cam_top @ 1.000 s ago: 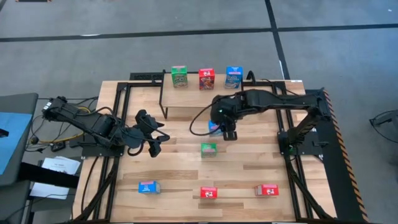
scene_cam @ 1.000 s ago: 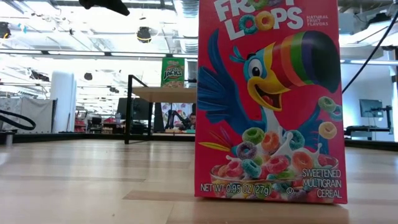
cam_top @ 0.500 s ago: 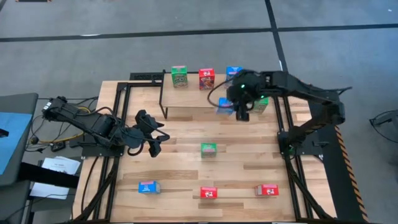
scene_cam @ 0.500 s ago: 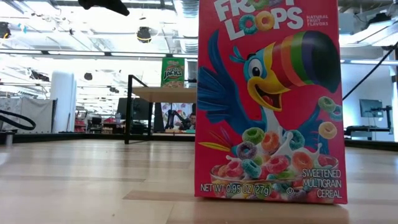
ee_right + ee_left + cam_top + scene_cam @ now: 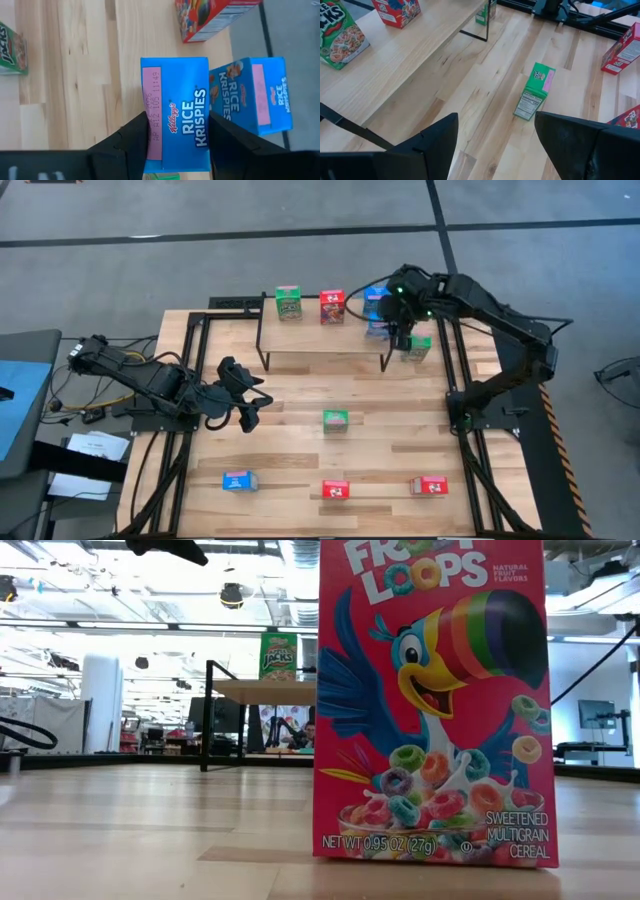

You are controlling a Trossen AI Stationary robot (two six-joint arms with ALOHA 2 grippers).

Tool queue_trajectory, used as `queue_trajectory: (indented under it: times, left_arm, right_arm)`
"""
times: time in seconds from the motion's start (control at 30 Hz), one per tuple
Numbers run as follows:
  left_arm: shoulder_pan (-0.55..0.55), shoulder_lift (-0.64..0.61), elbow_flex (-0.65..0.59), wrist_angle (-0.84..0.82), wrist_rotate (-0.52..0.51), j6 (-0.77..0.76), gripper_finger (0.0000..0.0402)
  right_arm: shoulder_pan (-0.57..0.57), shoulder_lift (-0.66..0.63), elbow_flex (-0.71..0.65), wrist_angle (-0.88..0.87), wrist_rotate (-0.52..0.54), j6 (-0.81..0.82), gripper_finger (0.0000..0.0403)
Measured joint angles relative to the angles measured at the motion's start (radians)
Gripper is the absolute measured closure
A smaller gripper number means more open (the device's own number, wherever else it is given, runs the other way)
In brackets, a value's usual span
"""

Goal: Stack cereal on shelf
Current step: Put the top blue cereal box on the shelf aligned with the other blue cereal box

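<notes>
Over the shelf's (image 5: 320, 335) right end, right gripper (image 5: 172, 137) clamps a blue "Kellogg's Rice Krispies" box (image 5: 175, 112) just beside a second blue Rice Krispies box (image 5: 252, 95) standing on the board, alongside a red box (image 5: 332, 306) and a green "Jacks" box (image 5: 288, 302). Left gripper (image 5: 495, 135) hangs with fingers apart, holding nothing, above the desk (image 5: 290, 440) near a green box (image 5: 535, 90) standing on it. Low view: red "Froot Loops" box (image 5: 432, 700), "sweetened multigrain cereal", "NET WT 0.95 OZ (27g)".

Blue cereal box (image 5: 176, 112) above shelf (image 5: 320, 340)
</notes>
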Motion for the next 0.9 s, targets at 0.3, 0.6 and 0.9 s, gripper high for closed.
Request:
queue_trajectory:
  times: [0.3,0.6,0.9]
  left_arm:
    - [0.0,0.0,0.0,0.0,0.0,0.005,0.015]
    - [0.0,0.0,0.0,0.0,0.0,0.005,0.015]
    - [0.0,0.0,0.0,-0.001,0.0,0.007,0.015]
  right_arm:
    - [-0.07,0.012,0.0,0.004,-0.1,-0.032,0.0198]
    - [-0.112,0.03,0.0,0.007,-0.158,-0.083,0.0198]
    - [-0.097,0.032,0.0,0.03,-0.165,-0.118,0.0198]
